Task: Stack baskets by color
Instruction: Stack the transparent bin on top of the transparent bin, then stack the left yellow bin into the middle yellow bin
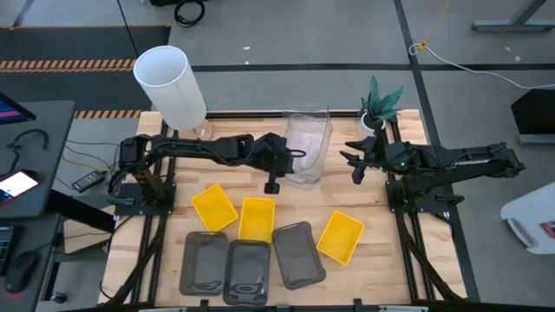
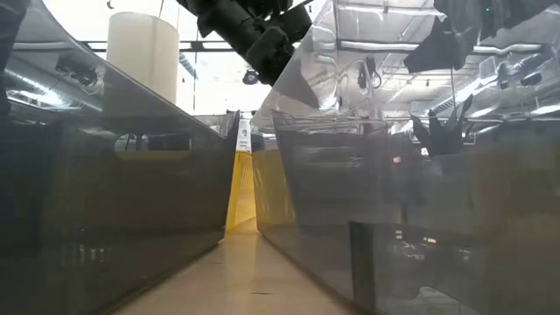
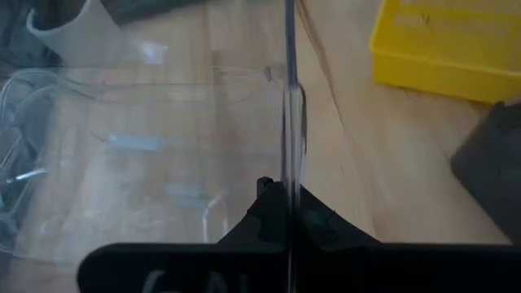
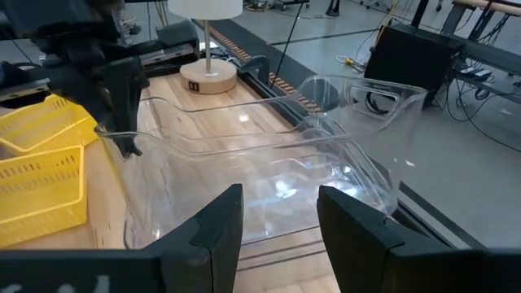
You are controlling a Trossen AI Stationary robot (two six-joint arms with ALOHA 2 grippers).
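Note:
A clear basket (image 1: 309, 146) is at the table's far middle, and my left gripper (image 1: 296, 159) is shut on it; it shows again in the right wrist view (image 4: 269, 163). Another clear basket (image 4: 370, 102) shows close behind it. Three yellow baskets (image 1: 213, 206) (image 1: 257, 218) (image 1: 341, 236) lie bottom-down on the table's middle. Three dark grey baskets (image 1: 204, 263) (image 1: 247, 271) (image 1: 297, 254) lie along the near edge. My right gripper (image 4: 277, 220) stands open just right of the clear baskets, with nothing between its fingers. My left gripper pinches the clear basket's short end wall on the near side, one finger inside the basket and one outside. The fingers (image 3: 273, 216) slant down from the left, along the wall. Whether the basket's underside rests on anything I cannot tell.
A tall white cylinder (image 1: 171, 87) stands at the far left of the table, and a small green plant (image 1: 381, 100) at the far right. Bare wood (image 1: 347, 195) lies between the clear baskets and the yellow ones.

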